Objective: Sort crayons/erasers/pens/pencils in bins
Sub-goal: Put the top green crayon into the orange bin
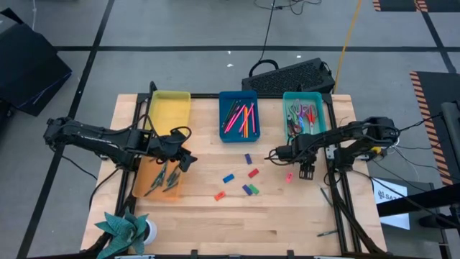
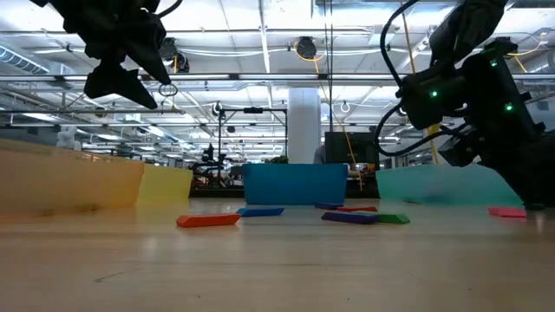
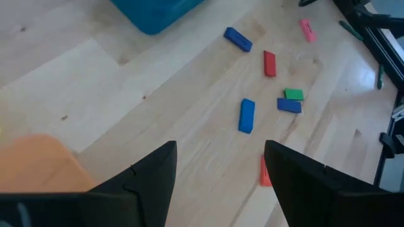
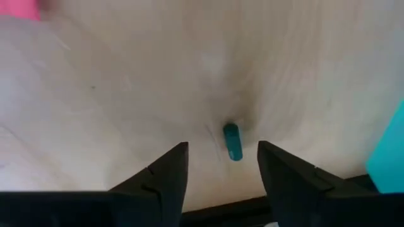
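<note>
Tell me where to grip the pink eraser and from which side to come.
Grip the pink eraser across its short width, at mid-length, coming straight down. It lies flat on the table, apart from the other erasers, so both long sides look free. The right gripper, open, sits just beside it and is probably the one to use.

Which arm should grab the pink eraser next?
Right. The right gripper hangs open beside the pink eraser near the teal bin; the left gripper is open over the orange bin, far across.
</note>
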`<act>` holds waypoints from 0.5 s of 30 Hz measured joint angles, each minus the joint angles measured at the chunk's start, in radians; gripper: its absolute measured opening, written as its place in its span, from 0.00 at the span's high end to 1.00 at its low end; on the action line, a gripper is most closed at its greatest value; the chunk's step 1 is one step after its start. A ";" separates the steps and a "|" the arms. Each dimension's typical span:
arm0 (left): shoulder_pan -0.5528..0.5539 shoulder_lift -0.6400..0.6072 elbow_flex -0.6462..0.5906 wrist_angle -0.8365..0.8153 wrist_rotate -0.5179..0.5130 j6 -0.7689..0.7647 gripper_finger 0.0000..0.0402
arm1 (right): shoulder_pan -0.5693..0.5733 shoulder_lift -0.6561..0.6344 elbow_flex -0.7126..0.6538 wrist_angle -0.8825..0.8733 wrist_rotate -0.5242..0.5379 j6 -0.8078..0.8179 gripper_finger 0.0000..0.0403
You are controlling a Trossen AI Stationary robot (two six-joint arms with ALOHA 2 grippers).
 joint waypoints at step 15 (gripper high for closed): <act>0.032 0.000 0.000 0.019 0.000 0.015 0.40 | -0.017 0.212 0.021 -0.002 -0.022 0.001 0.82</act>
